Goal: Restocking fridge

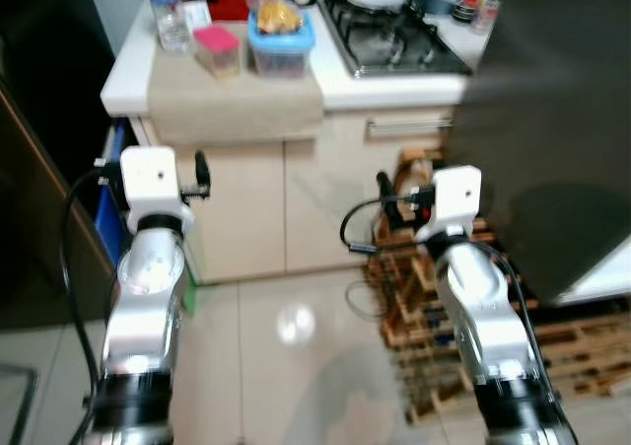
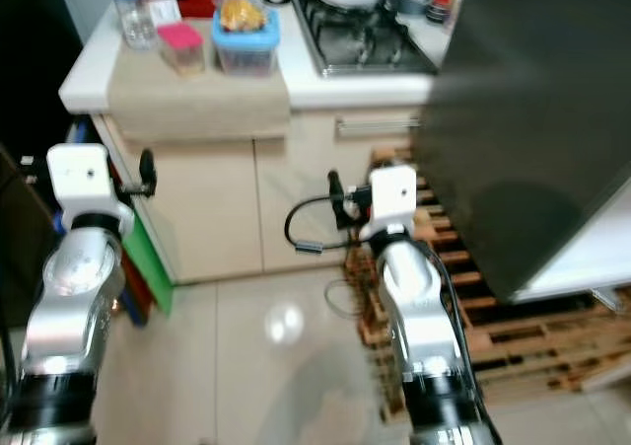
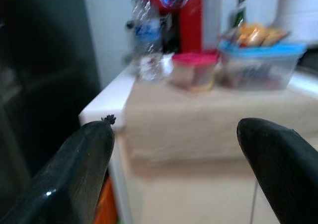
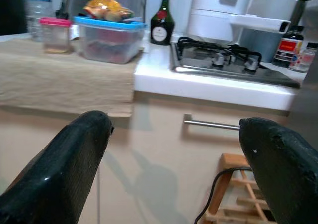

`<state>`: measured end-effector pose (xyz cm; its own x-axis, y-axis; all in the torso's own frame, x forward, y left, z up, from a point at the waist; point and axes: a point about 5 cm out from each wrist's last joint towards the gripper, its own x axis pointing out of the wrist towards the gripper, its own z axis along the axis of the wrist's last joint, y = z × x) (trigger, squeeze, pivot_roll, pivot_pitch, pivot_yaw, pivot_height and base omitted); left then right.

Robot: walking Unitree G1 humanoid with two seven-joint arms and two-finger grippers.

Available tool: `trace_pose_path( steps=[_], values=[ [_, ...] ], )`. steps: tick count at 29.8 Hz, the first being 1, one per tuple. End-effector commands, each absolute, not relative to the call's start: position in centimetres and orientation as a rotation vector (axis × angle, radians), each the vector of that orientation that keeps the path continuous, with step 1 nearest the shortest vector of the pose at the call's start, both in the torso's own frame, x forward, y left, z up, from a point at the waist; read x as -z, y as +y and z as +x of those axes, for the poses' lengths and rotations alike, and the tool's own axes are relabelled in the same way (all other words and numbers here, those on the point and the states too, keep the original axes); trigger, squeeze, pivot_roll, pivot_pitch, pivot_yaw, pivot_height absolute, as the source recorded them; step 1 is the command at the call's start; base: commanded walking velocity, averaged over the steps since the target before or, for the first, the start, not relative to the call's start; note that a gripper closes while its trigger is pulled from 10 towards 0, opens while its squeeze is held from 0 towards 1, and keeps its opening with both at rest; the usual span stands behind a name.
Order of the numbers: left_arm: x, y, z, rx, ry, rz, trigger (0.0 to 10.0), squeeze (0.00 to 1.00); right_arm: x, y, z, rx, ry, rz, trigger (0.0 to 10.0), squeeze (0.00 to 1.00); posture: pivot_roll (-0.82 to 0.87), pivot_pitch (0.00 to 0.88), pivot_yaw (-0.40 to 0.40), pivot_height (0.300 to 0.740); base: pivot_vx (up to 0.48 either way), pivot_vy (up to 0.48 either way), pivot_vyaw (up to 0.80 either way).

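Observation:
On the counter's beige cloth (image 1: 232, 105) stand a small pink-lidded tub (image 1: 218, 50) and a larger blue-lidded tub (image 1: 281, 42) with a packet of food on top. A clear water bottle (image 1: 168, 11) is behind them at the left. My left gripper (image 3: 179, 174) is open and empty, held in front of the counter's left corner, below the cloth. My right gripper (image 4: 174, 169) is open and empty too, facing the cupboard fronts under the hob. A dark grey fridge door (image 1: 552, 119) hangs at the right.
A gas hob (image 1: 394, 36) with a white pot (image 4: 218, 8), bottles and a dark wine bottle (image 4: 162, 20) take up the counter's right part. Wooden pallets (image 1: 434, 297) with a black cable lie on the floor at the right. A dark surface (image 1: 39, 169) stands at the left.

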<state>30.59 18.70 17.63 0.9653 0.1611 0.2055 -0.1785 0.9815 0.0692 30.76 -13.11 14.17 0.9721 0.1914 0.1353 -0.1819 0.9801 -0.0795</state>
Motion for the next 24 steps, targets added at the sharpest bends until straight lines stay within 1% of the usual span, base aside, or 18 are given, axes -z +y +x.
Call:
trace_pose_path(
  steps=[1, 4, 7, 12, 14, 18, 19, 23, 24],
  values=[
    [-18.8, 17.5, 30.9, -0.117, -0.262, 0.072, 10.0, 0.00, -15.1, -13.7, 30.7, -0.165, -0.191, -0.094, 10.0, 0.00, -0.08, 0.021, -0.008, 0.740, 0.394, 0.000, 0.00],
    [-19.4, 17.3, 31.1, -0.109, -0.284, 0.072, 10.0, 0.00, -16.0, -13.5, 30.8, -0.154, -0.234, -0.088, 10.0, 0.00, -0.08, 0.022, -0.009, 0.740, 0.410, 0.000, 0.00],
    [-19.5, 17.1, 31.0, -0.101, -0.291, 0.075, 10.0, 0.00, -15.8, -13.5, 30.9, -0.152, -0.228, -0.091, 10.0, 0.00, -0.08, 0.019, -0.009, 0.740, 0.428, 0.000, 0.00],
    [-19.7, 17.1, 31.0, -0.108, -0.315, 0.072, 10.0, 0.00, -15.6, -13.3, 30.9, -0.182, -0.220, -0.087, 10.0, 0.00, -0.08, 0.021, -0.016, 0.740, 0.480, 0.000, 0.73],
    [-20.1, 16.9, 31.2, -0.089, -0.339, 0.060, 10.0, 0.00, -15.6, -13.6, 31.1, -0.150, -0.213, -0.072, 10.0, 0.00, -0.08, 0.023, -0.019, 0.740, 0.480, 0.000, 0.00],
    [-20.4, 16.6, 31.3, -0.067, -0.353, 0.057, 10.0, 0.00, -15.8, -13.7, 31.0, -0.154, -0.227, -0.074, 10.0, 0.00, -0.08, 0.025, -0.019, 0.740, 0.480, 0.000, 0.00],
    [-20.9, 16.1, 31.4, -0.039, -0.378, 0.069, 10.0, 0.00, -15.8, -13.7, 31.0, -0.159, -0.224, -0.087, 10.0, 0.00, -0.09, 0.025, -0.018, 0.740, 0.480, 0.000, 0.00],
    [-21.4, 15.8, 31.5, -0.024, -0.399, 0.071, 10.0, 0.00, -16.0, -13.7, 30.9, -0.154, -0.233, -0.070, 10.0, 0.00, -0.09, 0.026, -0.012, 0.740, 0.480, 0.000, -0.79],
    [-21.6, 15.9, 31.5, -0.025, -0.404, 0.066, 10.0, 0.00, -16.2, -13.8, 30.9, -0.144, -0.250, -0.065, 10.0, 0.00, -0.09, 0.028, -0.011, 0.740, 0.480, 0.000, 0.00]
  ],
)
